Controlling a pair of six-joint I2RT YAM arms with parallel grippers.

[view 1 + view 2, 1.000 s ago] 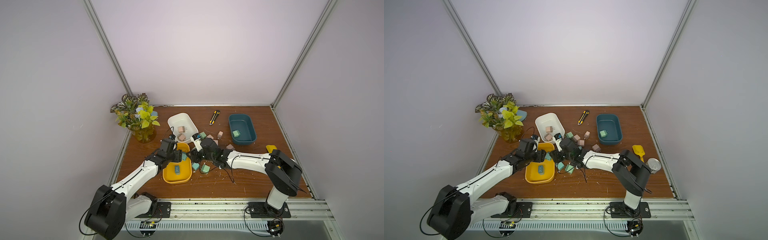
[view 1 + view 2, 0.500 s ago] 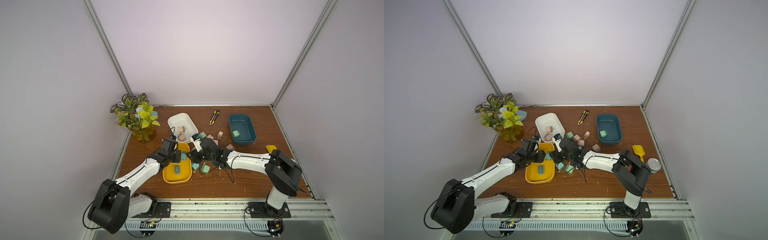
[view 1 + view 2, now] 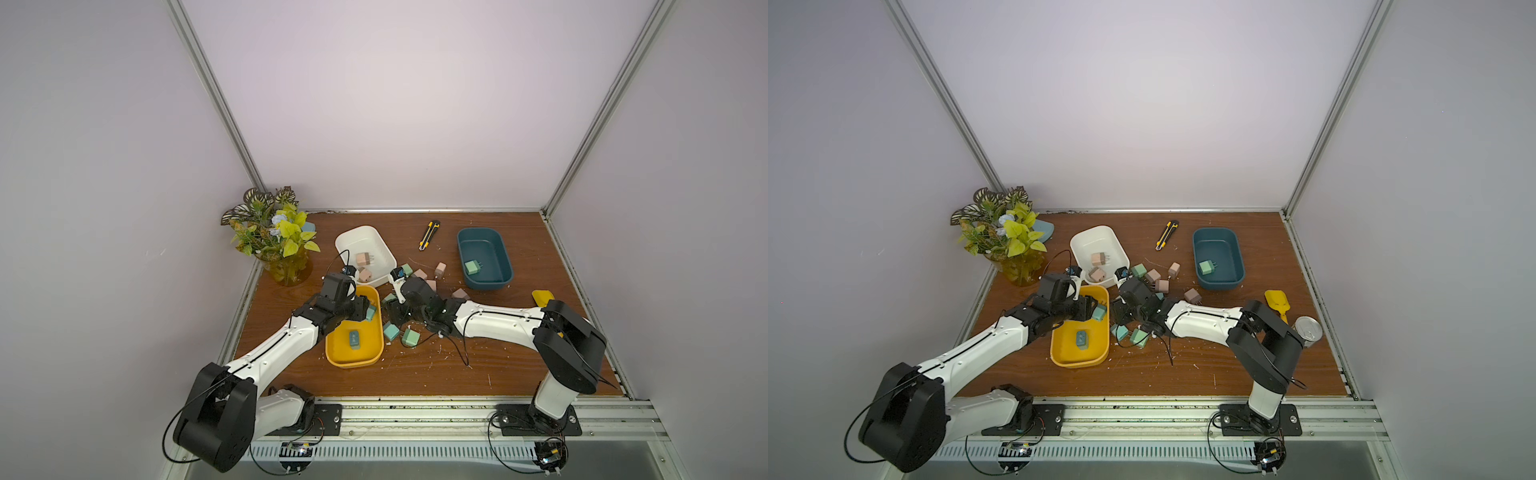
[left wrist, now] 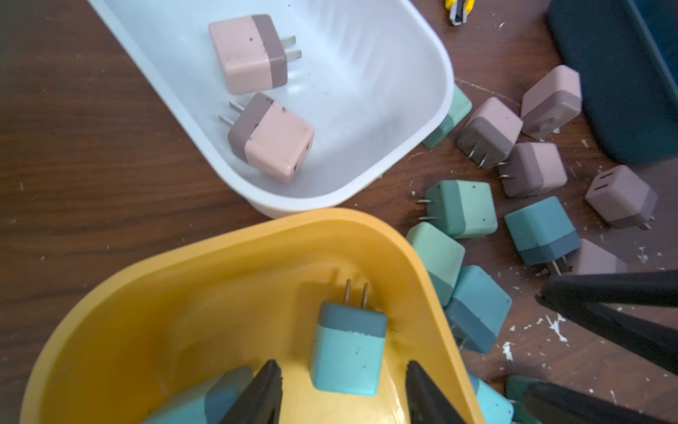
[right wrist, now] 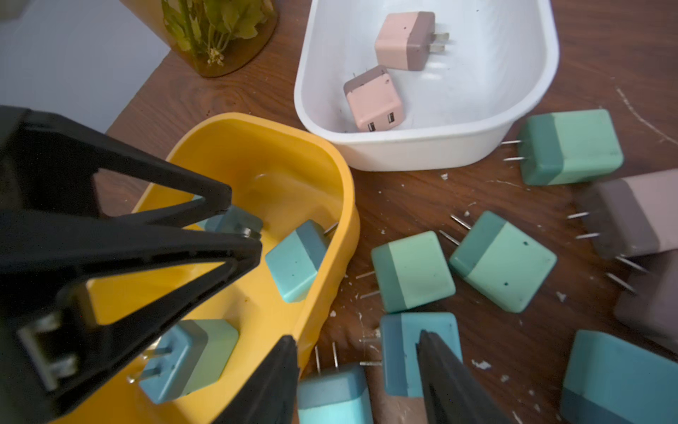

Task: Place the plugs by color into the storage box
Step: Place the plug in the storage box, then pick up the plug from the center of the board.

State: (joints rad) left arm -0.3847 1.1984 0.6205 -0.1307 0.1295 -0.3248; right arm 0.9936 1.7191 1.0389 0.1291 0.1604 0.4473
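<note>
The storage boxes are a yellow one (image 3: 353,363) (image 3: 1077,363), a white one (image 3: 361,232) and a dark teal one (image 3: 484,282). My left gripper (image 4: 343,367) (image 3: 365,309) hangs open inside the yellow box. A teal-blue plug (image 4: 348,352) (image 5: 295,260) lies loose just past its tips, against the wall. Two more teal plugs (image 5: 187,359) (image 4: 205,400) lie in that box. My right gripper (image 5: 356,336) (image 3: 392,318) stands open over a teal plug (image 5: 334,396) on the table beside the yellow box. Two pink plugs (image 3: 363,259) lie in the white box. A green plug (image 3: 471,267) lies in the dark teal box.
Loose pink, mint and teal plugs (image 3: 419,276) (image 5: 502,260) are scattered between the boxes. A potted plant (image 3: 274,232) stands at the back left. A yellow-black utility knife (image 3: 428,235) lies at the back. A yellow scoop (image 3: 1277,301) and a can (image 3: 1307,330) sit at the right.
The left gripper has edged slightly toward the back of the yellow box. The right gripper has shifted a little to the right, away from the yellow box.
</note>
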